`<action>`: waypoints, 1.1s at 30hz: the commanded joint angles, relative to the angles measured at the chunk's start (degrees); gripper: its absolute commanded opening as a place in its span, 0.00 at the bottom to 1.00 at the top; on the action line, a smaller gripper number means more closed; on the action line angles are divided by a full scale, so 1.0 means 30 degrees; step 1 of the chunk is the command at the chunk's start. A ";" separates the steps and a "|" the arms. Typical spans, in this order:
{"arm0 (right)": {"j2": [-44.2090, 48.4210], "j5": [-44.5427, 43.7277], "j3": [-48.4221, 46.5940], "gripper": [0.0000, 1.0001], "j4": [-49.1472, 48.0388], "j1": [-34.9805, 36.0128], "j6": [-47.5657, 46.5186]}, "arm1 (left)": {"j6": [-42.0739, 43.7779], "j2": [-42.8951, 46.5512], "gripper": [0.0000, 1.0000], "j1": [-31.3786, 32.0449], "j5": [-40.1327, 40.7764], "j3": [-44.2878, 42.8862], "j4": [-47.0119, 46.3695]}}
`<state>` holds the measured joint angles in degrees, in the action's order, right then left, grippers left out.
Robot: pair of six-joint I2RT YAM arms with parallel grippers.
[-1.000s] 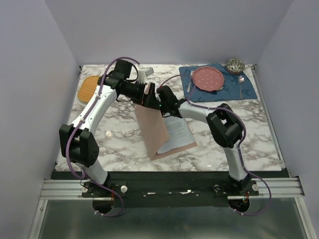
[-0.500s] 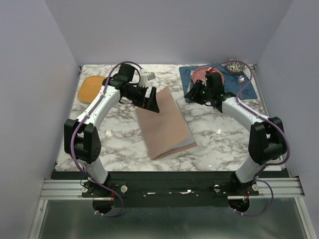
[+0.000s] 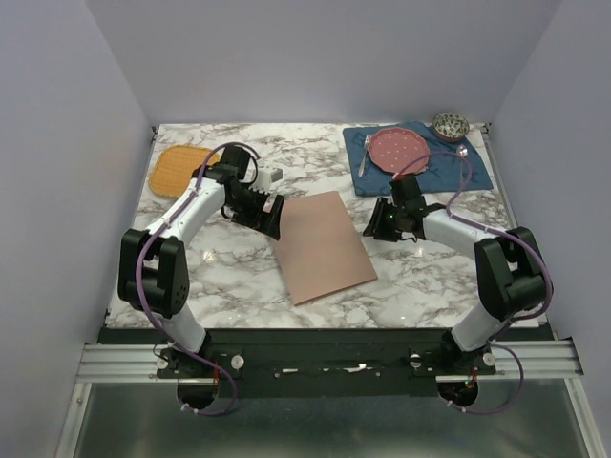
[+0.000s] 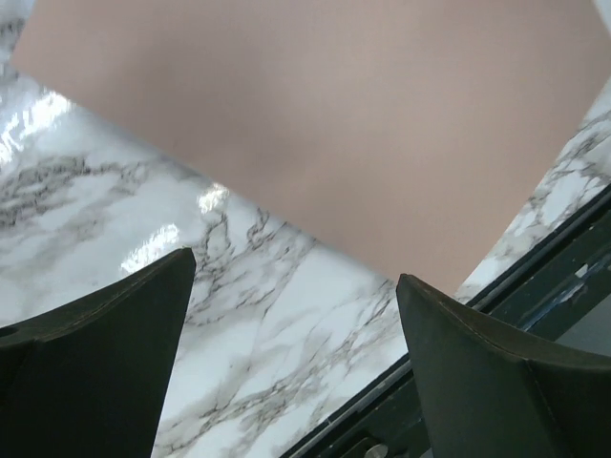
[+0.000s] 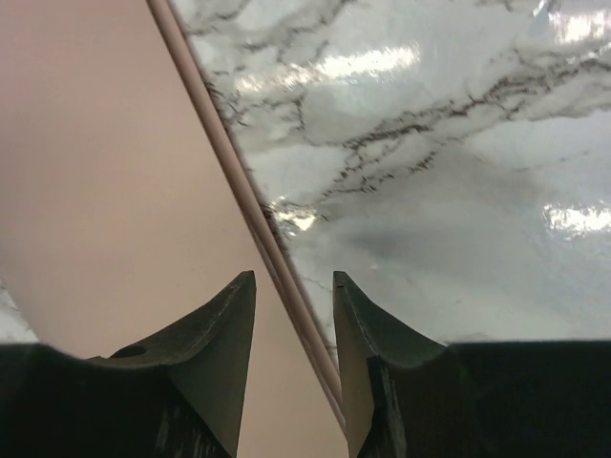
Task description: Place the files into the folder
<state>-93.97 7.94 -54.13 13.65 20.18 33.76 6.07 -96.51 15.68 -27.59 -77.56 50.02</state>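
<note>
The pinkish-brown folder (image 3: 323,246) lies shut and flat in the middle of the marble table. The files are hidden; no white sheet shows. My left gripper (image 3: 271,218) is open and empty, low over the table just off the folder's far left edge. In the left wrist view the folder (image 4: 334,124) fills the top beyond my left gripper (image 4: 296,267). My right gripper (image 3: 372,227) is open and empty at the folder's right edge. In the right wrist view the folder (image 5: 105,191) lies on the left, its edge running between the fingers of my right gripper (image 5: 294,277).
An orange woven mat (image 3: 177,168) lies at the back left. A blue placemat (image 3: 474,173) at the back right bears a pink plate (image 3: 398,149), a fork (image 3: 364,158) and a spoon (image 3: 461,157). A small patterned bowl (image 3: 451,124) stands behind it.
The folder's cover, held up a second ago with the sheets showing, now lies shut. The left gripper stayed open and came down. The right arm swung out to the placemat and came back.
</note>
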 commanded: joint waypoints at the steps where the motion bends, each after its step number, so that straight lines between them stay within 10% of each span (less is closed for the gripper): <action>1: 0.0270 0.0017 0.1166 0.47 -0.0301 0.0359 -0.0384 | 0.0500 0.0121 0.99 -0.0071 0.0880 0.1740 -0.0148; 19: -0.0022 0.0399 0.3804 0.46 -0.2293 0.3083 0.2340 | -0.1904 -0.4919 0.99 0.0046 -0.1612 -0.0512 -0.2815; 33: 0.0767 -0.1269 0.1875 0.50 -0.0626 0.3321 0.0765 | -0.1202 -0.2082 0.99 0.0046 0.0080 0.0450 -0.2259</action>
<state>-92.84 8.21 -45.54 4.86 29.50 40.47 1.06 -109.10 15.49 -30.33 -78.52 42.48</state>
